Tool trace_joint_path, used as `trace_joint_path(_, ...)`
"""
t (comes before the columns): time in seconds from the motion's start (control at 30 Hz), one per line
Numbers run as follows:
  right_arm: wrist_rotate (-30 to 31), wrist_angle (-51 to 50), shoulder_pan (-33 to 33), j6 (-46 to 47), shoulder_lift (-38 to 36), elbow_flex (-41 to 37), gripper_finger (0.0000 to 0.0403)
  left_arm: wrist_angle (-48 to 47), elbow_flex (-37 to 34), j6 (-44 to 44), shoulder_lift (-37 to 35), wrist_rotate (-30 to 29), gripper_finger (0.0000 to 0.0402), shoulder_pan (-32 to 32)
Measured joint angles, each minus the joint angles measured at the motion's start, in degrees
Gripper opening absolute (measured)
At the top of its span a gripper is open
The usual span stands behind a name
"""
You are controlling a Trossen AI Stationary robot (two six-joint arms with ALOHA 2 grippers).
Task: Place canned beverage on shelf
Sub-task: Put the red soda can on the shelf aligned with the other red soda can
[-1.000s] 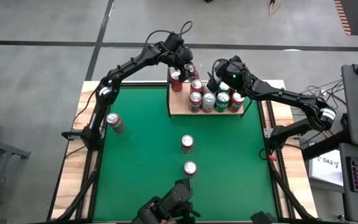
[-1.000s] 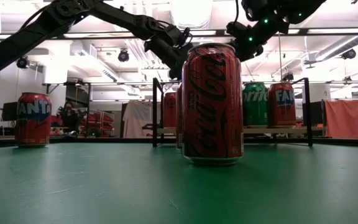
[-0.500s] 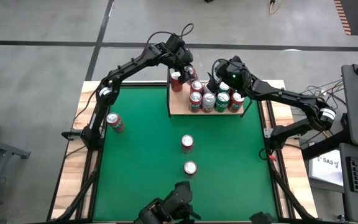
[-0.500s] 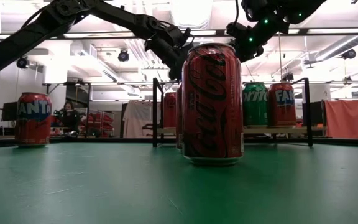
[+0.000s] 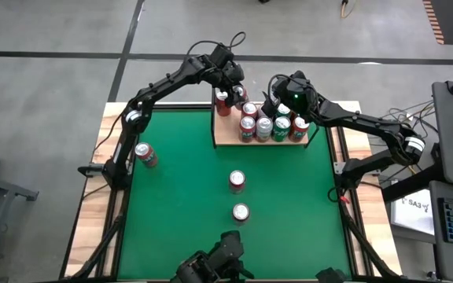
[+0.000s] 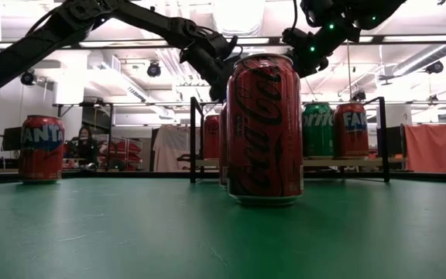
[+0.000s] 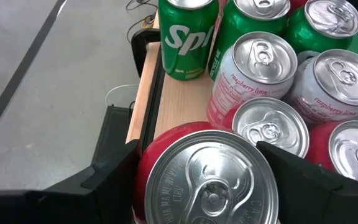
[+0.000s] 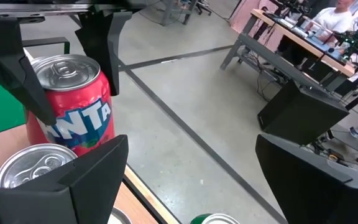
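Observation:
The shelf [image 5: 228,132], a tan board with black uprights, stands at the green table's far edge and holds several cans. A red Fanta can [image 7: 210,180] stands at its far left corner [image 5: 222,101], and my left gripper [image 7: 197,158] is shut on it. My right gripper [image 5: 274,94] hovers open above the shelf's far edge, beside that can, with nothing between its fingers [image 8: 86,180]. Three more cans stand on the table: a red Fanta can [image 5: 145,155] at the left, a Coca-Cola can [image 5: 237,181] in the middle and another can [image 5: 241,212] nearer. My left gripper pinches the red can's upper side wall [image 7: 145,163] between its two fingers, one on each side just below the rim. The fingers slant down at it from the far left. The can is upright, its base at the level of the shelf board [image 6: 211,136].
Red, pink and green cans [image 7: 263,68] crowd the shelf right beside the held can. The shelf's black uprights [image 6: 193,139] rise at its ends. Green felt lies free between the shelf and the table cans. A person sits at a desk beyond the table [image 8: 344,15].

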Motion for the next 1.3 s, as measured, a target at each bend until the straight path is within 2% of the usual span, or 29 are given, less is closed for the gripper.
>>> trace_joint_path(1.3,0.0,-0.1,0.0,0.4,0.0,0.0,0.0343,0.3,-1.9,0.5,0.0,0.0,0.0288,-0.1)
